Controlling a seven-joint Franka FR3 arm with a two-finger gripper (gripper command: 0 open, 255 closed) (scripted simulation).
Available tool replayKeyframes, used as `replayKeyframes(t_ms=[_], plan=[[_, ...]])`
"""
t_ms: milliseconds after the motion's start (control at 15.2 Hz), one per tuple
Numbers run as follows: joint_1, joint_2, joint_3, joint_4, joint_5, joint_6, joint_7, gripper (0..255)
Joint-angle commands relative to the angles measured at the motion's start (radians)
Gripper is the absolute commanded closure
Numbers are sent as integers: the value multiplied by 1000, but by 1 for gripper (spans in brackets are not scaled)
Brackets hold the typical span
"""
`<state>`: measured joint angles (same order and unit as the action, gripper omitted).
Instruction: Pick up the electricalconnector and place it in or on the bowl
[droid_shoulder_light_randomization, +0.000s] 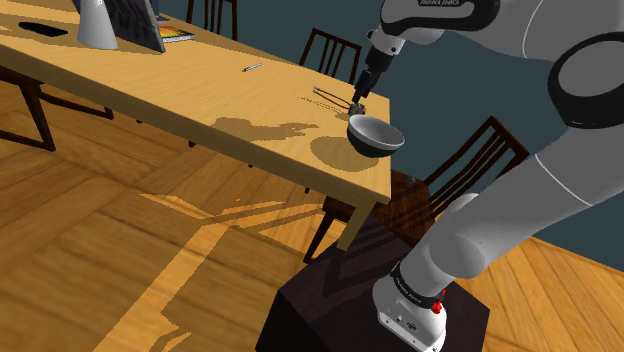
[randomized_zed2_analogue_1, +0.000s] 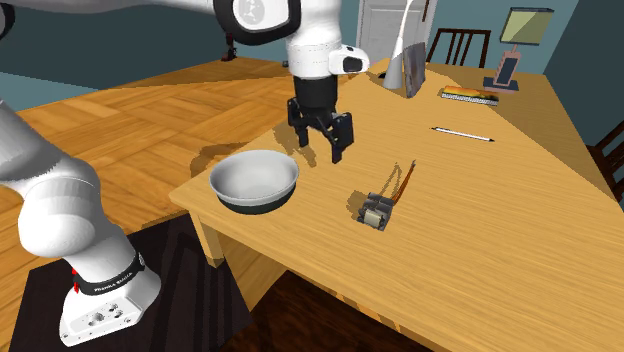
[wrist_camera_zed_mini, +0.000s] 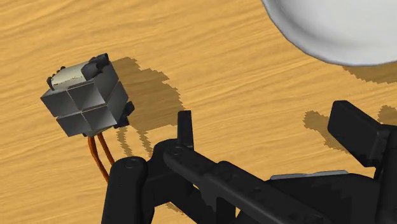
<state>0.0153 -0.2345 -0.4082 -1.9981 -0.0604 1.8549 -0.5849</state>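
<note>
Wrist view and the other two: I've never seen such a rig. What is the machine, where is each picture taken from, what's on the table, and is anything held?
The machine is a white robot arm with black jaws, mounted on a dark box beside a wooden table. The shoulder view looks down from beside the box. The second exterior view sees the table's corner from another side. The wrist view comes from a camera on the hand, looking past the jaws. On the table lie a bowl, pale inside and dark outside, and a small grey connector with brown wires, apart from each other. Farther along lies a thin pen-like stick. The jaws stand open above the table, between bowl and connector, holding nothing.
</note>
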Motion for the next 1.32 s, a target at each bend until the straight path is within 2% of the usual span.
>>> replayKeyframes(t_ms=[0, 396, 792, 1254], plan=[[0, 86, -35, 69, 36, 7, -74, 0], [-43, 365, -98, 320, 183, -21, -285, 0], [-164, 665, -86, 663, 327, -120, -440, 0], [-153, 668, -78, 574, 331, -29, -447, 0]])
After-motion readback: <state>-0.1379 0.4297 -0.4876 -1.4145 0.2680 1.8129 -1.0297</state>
